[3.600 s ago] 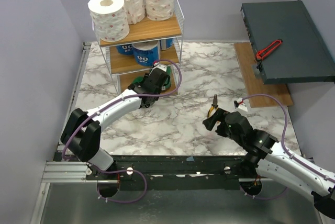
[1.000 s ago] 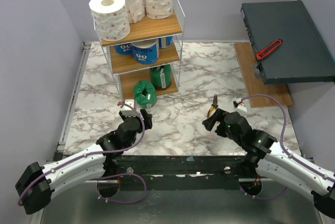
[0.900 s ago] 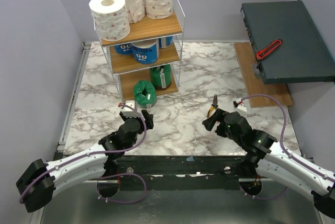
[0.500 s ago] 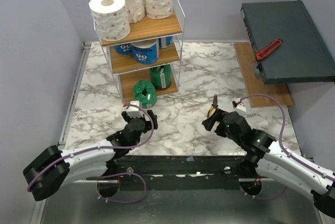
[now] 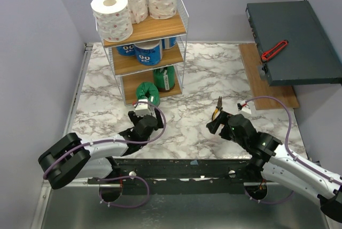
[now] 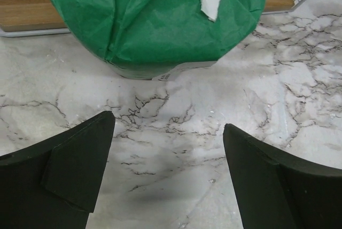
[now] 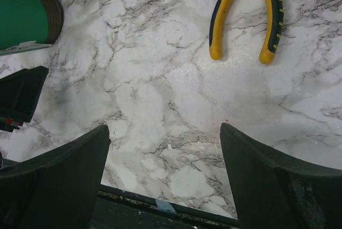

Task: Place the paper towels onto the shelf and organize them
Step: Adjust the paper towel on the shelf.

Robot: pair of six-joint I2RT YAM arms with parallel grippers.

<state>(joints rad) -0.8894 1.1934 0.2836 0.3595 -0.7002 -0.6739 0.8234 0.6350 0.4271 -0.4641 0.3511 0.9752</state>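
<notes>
The shelf (image 5: 160, 28) stands at the back left, with three white speckled paper towels (image 5: 111, 17) on its top board and blue-wrapped ones (image 5: 148, 53) on the middle board. One green roll (image 5: 164, 78) stands on the bottom board. Another green roll (image 5: 147, 93) sits at that board's front edge, touching the marble. My left gripper (image 5: 145, 112) is open just in front of it. In the left wrist view this green roll (image 6: 155, 20) lies ahead of the left gripper (image 6: 168, 132), beyond the fingertips (image 6: 91, 143). My right gripper (image 5: 214, 122) is open and empty over the marble.
Yellow-handled pliers (image 7: 246, 15) lie on the marble just ahead of the right gripper (image 7: 165, 138). A dark flat box (image 5: 291, 39) with a red cutter (image 5: 274, 50) sits at the right, above a wooden board (image 5: 262, 74). A metal rail (image 5: 176, 167) runs along the near table edge.
The left arm had drawn back from the shelf, leaving the green roll at the bottom board. In the last second it moved forward towards that roll again and its gripper began to close. The right arm stayed still.
</notes>
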